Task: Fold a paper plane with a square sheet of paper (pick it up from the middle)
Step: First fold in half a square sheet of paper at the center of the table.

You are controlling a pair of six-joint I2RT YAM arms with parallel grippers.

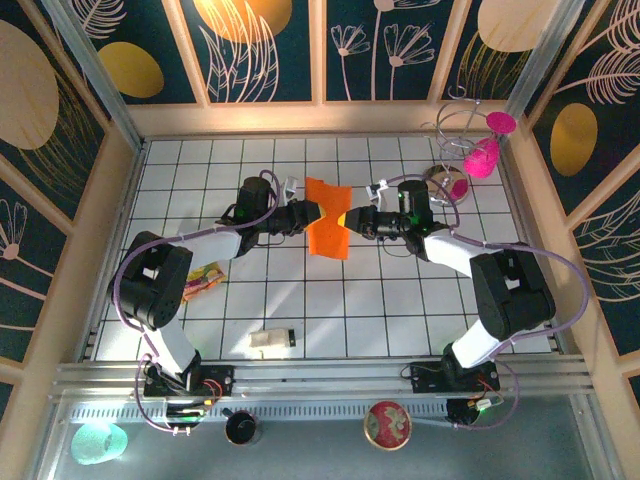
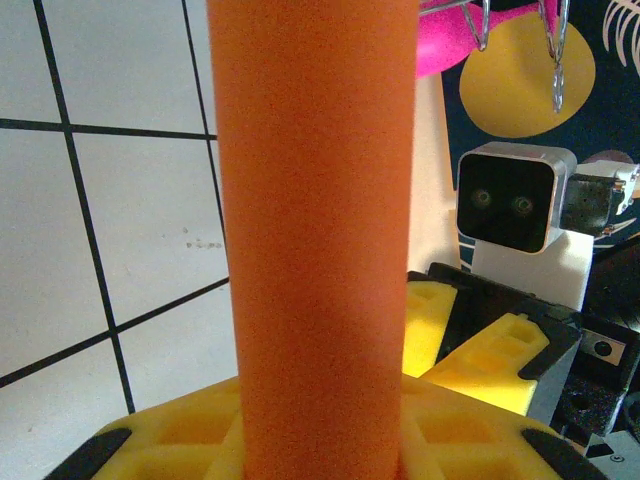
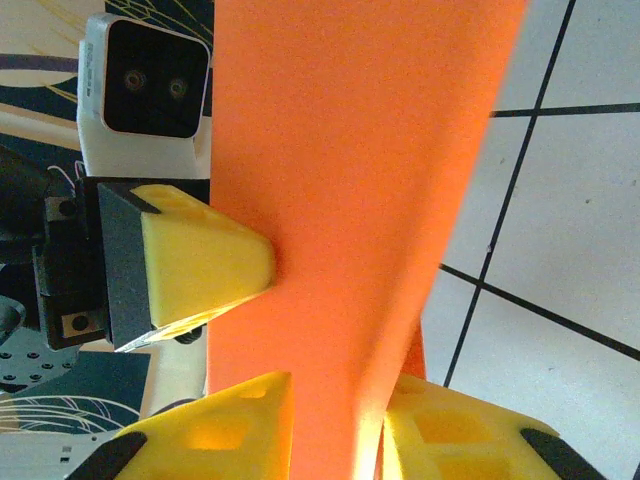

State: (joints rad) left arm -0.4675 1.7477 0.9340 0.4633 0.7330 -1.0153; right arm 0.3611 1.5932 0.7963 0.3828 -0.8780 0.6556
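Note:
The square sheet of paper [image 1: 328, 232], bright orange and creased into a narrower oblong, hangs above the middle of the tiled table, between my two grippers. My left gripper [image 1: 312, 213] is part open around its left edge. In the left wrist view the sheet of paper [image 2: 315, 200] rises as a broad strip out of my left gripper [image 2: 320, 445]. My right gripper [image 1: 347, 220] is closing on the right edge. The right wrist view shows the sheet of paper [image 3: 350, 150] between the parted fingers of my right gripper [image 3: 340, 440], with a left fingertip [image 3: 205, 262] pressed on it.
A crinkled multicoloured wrapper [image 1: 203, 280] lies at the left and a small beige block [image 1: 272, 340] near the front. A wire stand with pink cups [image 1: 482, 157] and a metal bowl [image 1: 445, 180] stand at the back right. A red tin [image 1: 387, 424] sits on the front ledge.

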